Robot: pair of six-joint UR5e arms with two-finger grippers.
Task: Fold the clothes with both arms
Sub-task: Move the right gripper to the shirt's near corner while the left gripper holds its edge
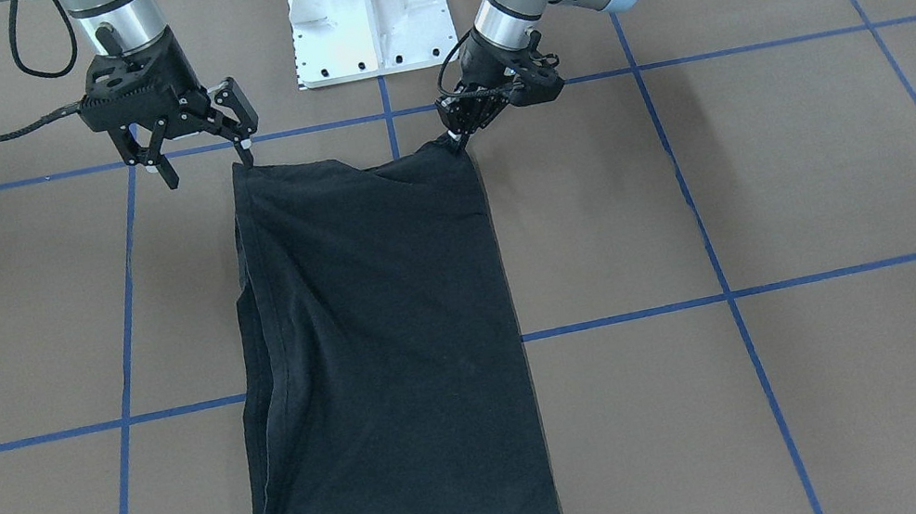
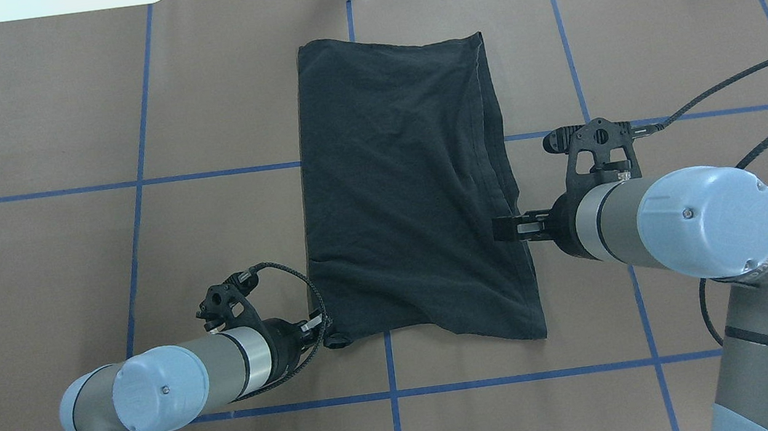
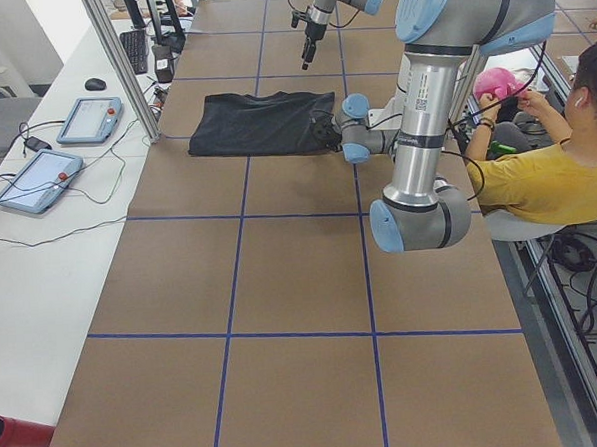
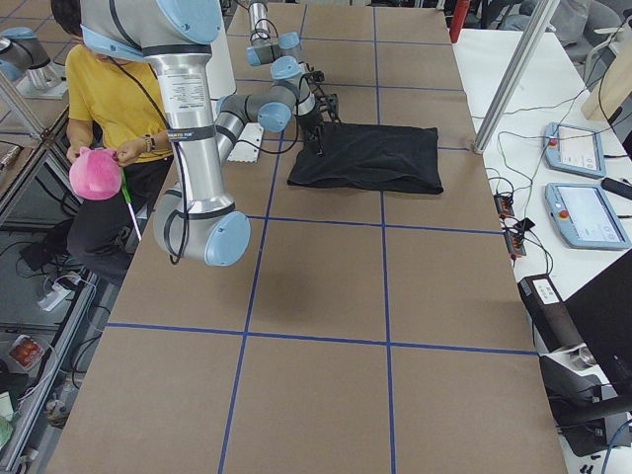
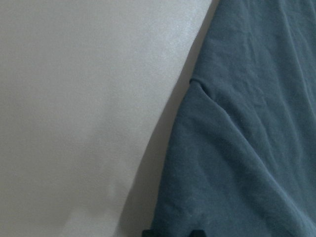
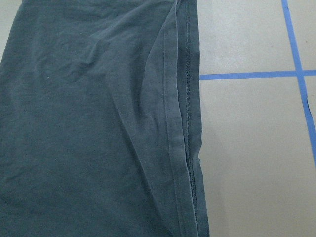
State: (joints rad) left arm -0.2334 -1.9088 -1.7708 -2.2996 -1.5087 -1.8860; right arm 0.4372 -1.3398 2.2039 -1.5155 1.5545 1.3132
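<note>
At the T-shirt edge nearest the robot, left gripper seems clamped on a corner, right gripper wide.

The T-shirt is soft, matt black knit cloth, creased. The table cover looks like matt brown paper, lined with smooth blue tape. The left arm and right arm are satin grey metal with glossy blue plastic caps.
</note>
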